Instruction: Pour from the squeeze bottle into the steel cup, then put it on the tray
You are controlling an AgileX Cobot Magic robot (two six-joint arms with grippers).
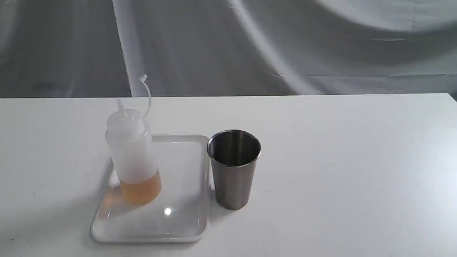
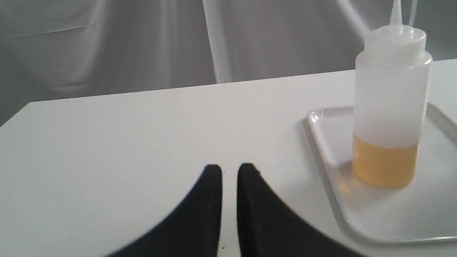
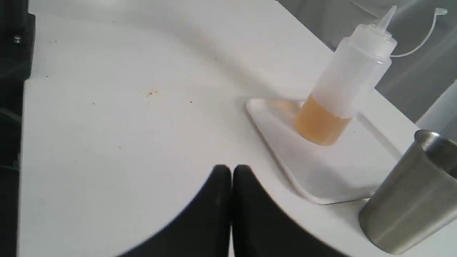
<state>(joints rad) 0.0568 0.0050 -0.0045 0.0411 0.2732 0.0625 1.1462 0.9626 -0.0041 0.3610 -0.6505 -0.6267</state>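
The squeeze bottle stands upright on the tray, cap off on its strap, amber liquid filling its lower part. The steel cup stands on the table just right of the tray, upright. No arm appears in the exterior view. In the left wrist view my left gripper is shut and empty above bare table, with the bottle and tray off to one side. My right gripper is shut with nothing in it; the bottle, tray and cup lie beyond it.
A white table carries everything, with a grey draped cloth behind its far edge. A dark structure borders the table in the right wrist view. Small brown specks mark the tabletop.
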